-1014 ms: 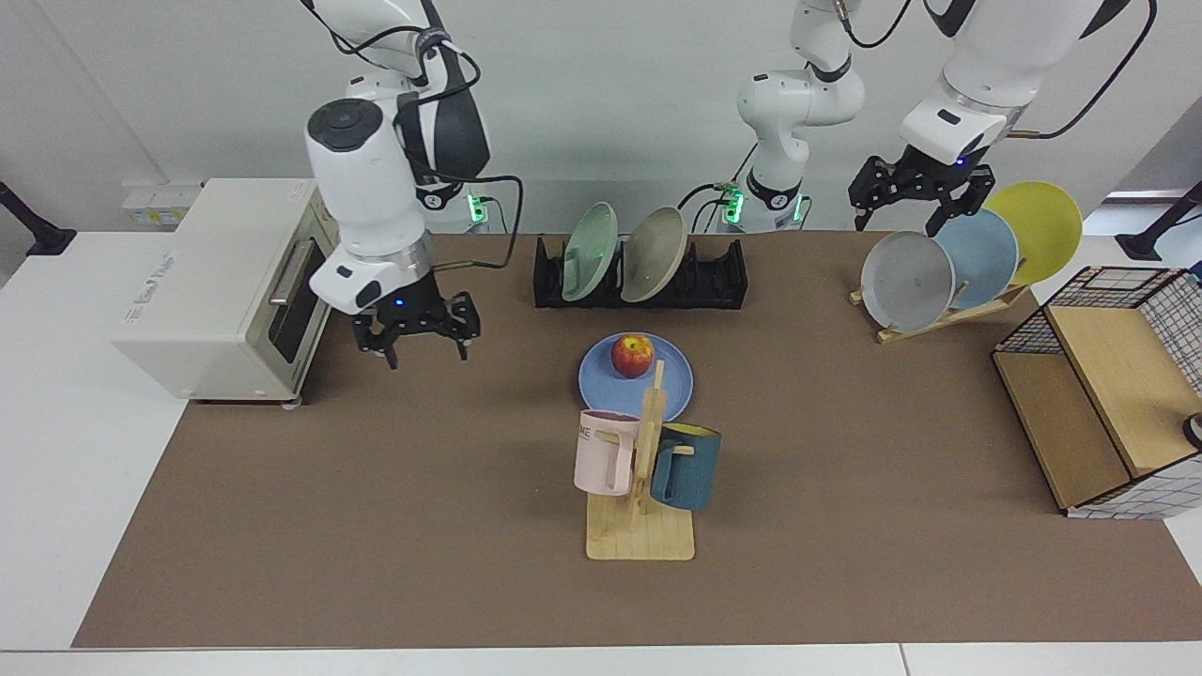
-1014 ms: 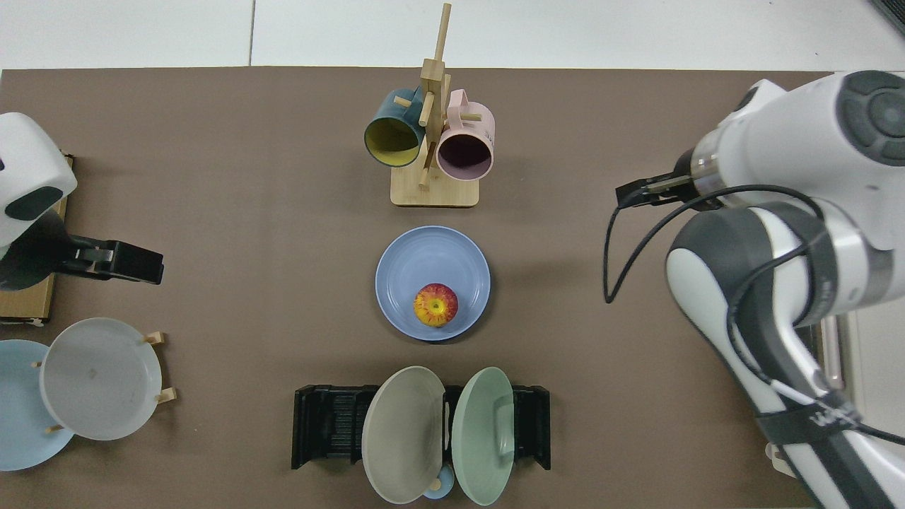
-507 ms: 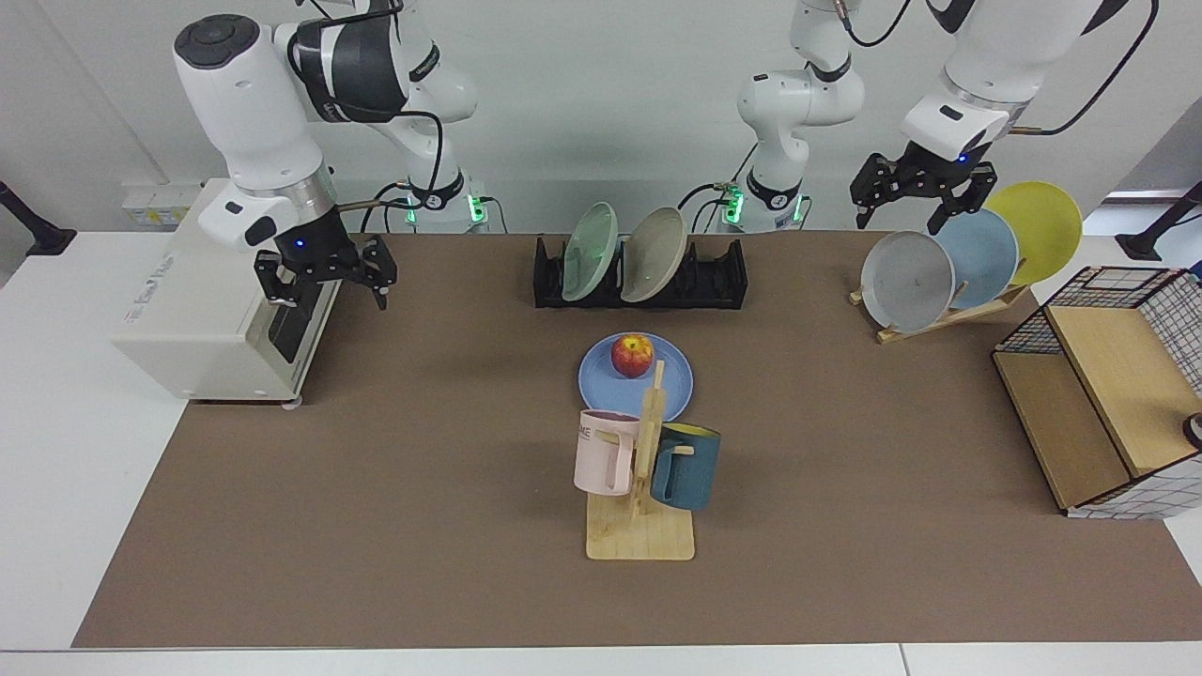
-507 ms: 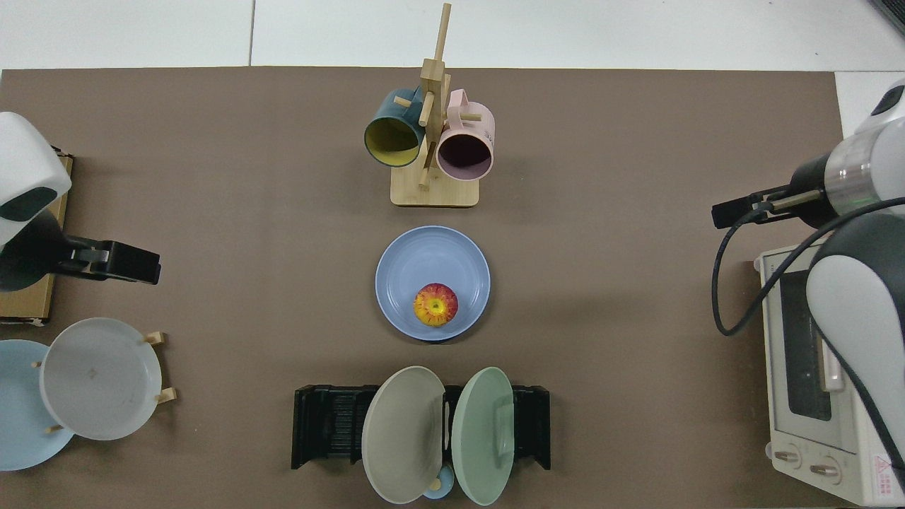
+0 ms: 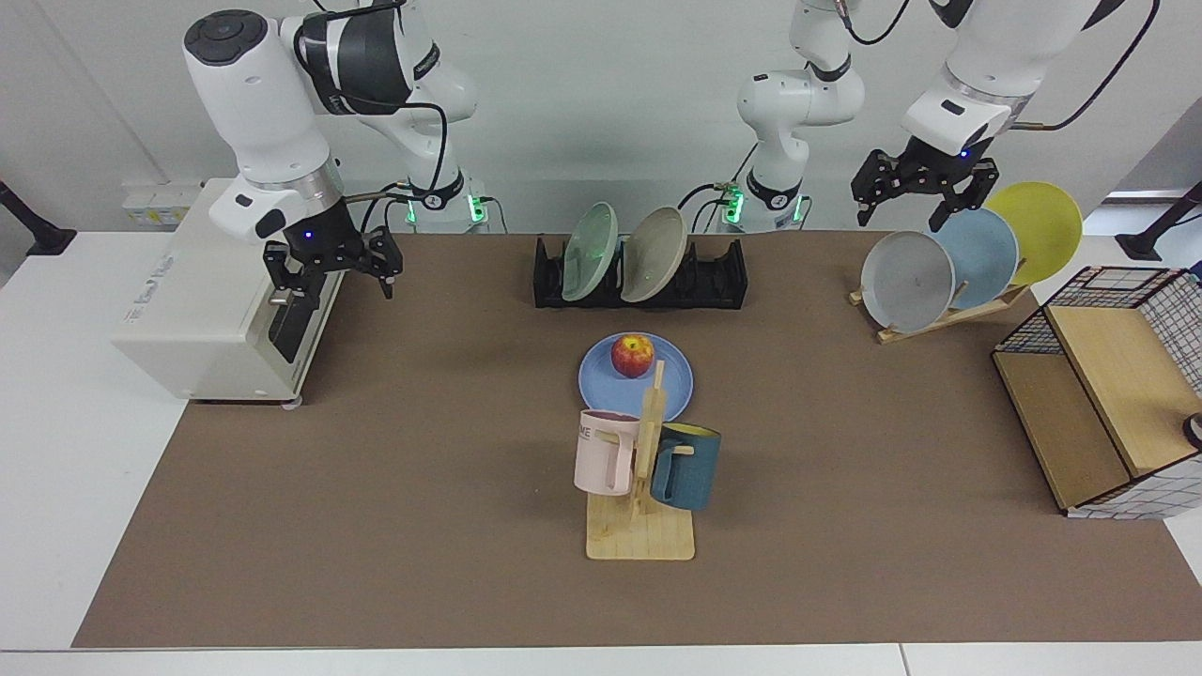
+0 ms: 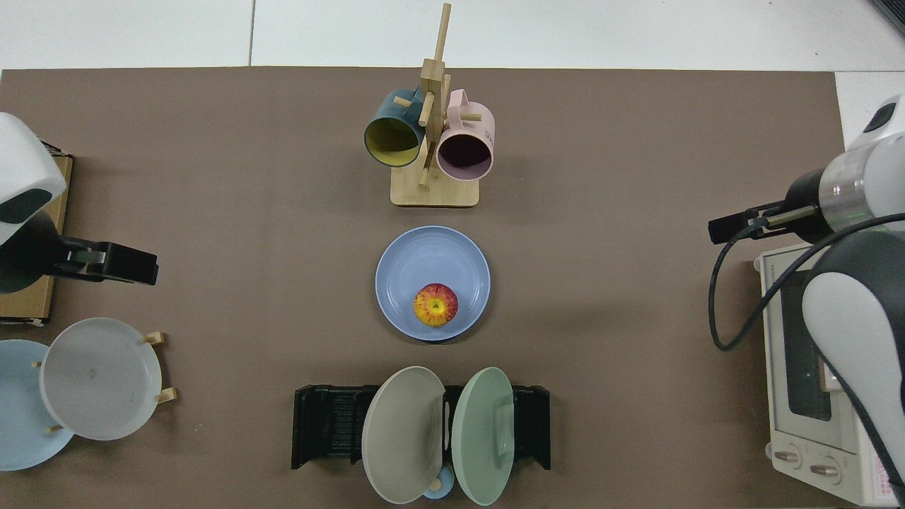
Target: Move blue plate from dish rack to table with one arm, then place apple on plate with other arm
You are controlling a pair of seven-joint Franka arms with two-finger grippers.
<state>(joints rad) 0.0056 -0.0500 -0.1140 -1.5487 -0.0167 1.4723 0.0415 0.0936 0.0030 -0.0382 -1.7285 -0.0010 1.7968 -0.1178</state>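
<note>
The blue plate [image 5: 601,383] [image 6: 424,258] lies flat on the brown table [image 5: 376,469], just in front of the black dish rack [image 5: 718,277] [image 6: 325,424]. The red and yellow apple [image 5: 633,355] [image 6: 435,305] rests on the plate, on the side nearest the rack. My right gripper [image 5: 331,282] [image 6: 735,226] hangs open and empty by the toaster oven, far from the plate. Above the wooden plate stand my left gripper [image 5: 918,214] [image 6: 127,263] is open and holds nothing.
A green plate [image 5: 590,252] and a beige plate [image 5: 654,253] stand in the dish rack. A mug tree [image 5: 643,469] with a pink and a teal mug stands just in front of the blue plate. Toaster oven [image 5: 216,300], wooden plate stand [image 5: 939,272] with three plates, wire basket [image 5: 1099,413].
My right arm has pulled back from the mat's middle and risen to the toaster oven, then nearly stopped. My left gripper has lifted slightly. Plate and apple have not moved.
</note>
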